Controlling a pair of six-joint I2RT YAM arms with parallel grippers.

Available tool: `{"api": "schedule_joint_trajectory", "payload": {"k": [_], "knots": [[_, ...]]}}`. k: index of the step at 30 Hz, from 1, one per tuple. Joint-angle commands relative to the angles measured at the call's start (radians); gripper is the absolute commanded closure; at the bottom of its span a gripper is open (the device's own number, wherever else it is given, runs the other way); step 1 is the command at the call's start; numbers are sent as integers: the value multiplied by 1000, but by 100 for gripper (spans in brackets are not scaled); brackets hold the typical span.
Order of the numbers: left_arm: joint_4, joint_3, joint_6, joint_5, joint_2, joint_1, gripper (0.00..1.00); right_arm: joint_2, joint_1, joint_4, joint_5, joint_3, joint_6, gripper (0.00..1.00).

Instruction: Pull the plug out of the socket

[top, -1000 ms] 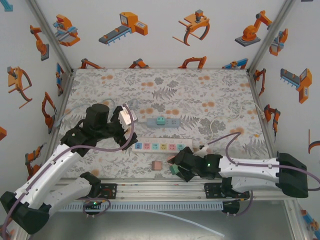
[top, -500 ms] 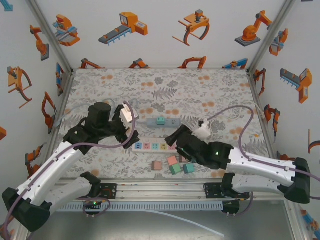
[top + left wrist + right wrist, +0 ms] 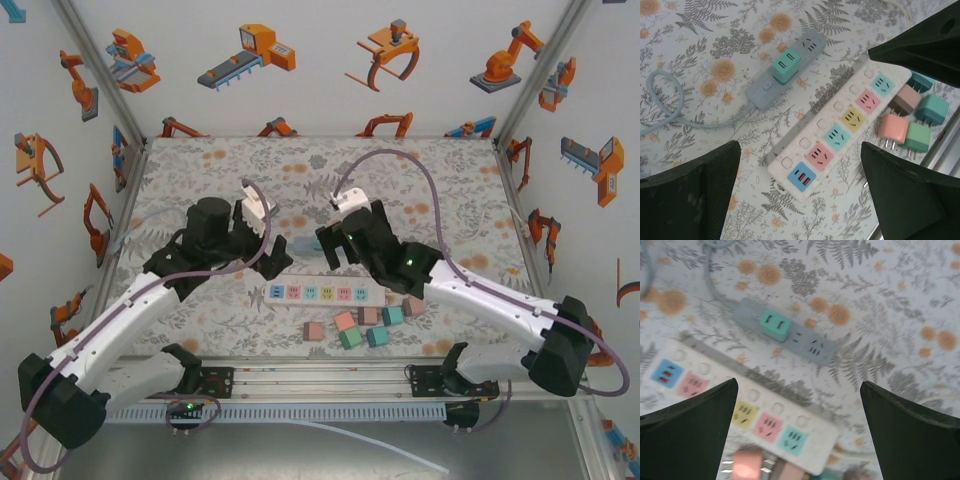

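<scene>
1. The left gripper (image 3: 800,150) has its jaws set wide apart and holds nothing. Its dark, matte fingers (image 3: 690,195) sit at the lower corners of the left wrist view, touching nothing.
2. The right gripper (image 3: 799,385) is also spread wide and empty, with its dark fingers at the lower left and lower right of the right wrist view.
3. The teal plug (image 3: 785,65), a small rounded cube with two slots on its top face, is seated in the grey socket strip (image 3: 807,44). It sits in the upper middle of the left wrist view.
4. The grey strip is slim, smooth plastic with rounded ends. A pale blue cable (image 3: 670,100) loops away from it to the left.
5. Just below it lies a white power strip (image 3: 840,106) with pastel square sockets and round buttons.
6. Loose cube plugs (image 3: 910,120) in pink, green, teal and brown cluster at the right edge, prongs showing.
7. Everything rests on a floral-print cloth (image 3: 700,30).
</scene>
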Motion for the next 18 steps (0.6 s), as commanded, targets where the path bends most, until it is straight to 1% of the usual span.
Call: {"api": "schedule_joint_trajectory", "payload": {"k": [1, 4, 6, 8, 11, 13, 14, 16, 18], "knots": [[91, 17, -147, -57, 57, 11, 3, 43, -73, 123, -195, 24, -390, 1], [97, 55, -276, -124, 134, 26, 3, 79, -139, 180, -416, 3, -573, 1], [89, 85, -371, -159, 185, 49, 3, 106, -184, 223, -548, -9, -652, 2], [98, 107, -451, -146, 239, 89, 3, 146, -248, 235, -702, 0, -701, 3], [130, 119, -543, -86, 308, 150, 3, 218, -327, 233, -892, 31, -744, 5], [145, 124, -590, -65, 349, 180, 2, 273, -363, 207, -986, 62, -783, 7], [150, 127, -605, -55, 375, 191, 2, 306, -374, 190, -1010, 83, -806, 8], [153, 140, -611, -40, 423, 200, 1, 364, -379, 148, -1013, 123, -851, 9], [146, 157, -608, -17, 475, 200, 4, 421, -379, 97, -1015, 167, -898, 11]]}}
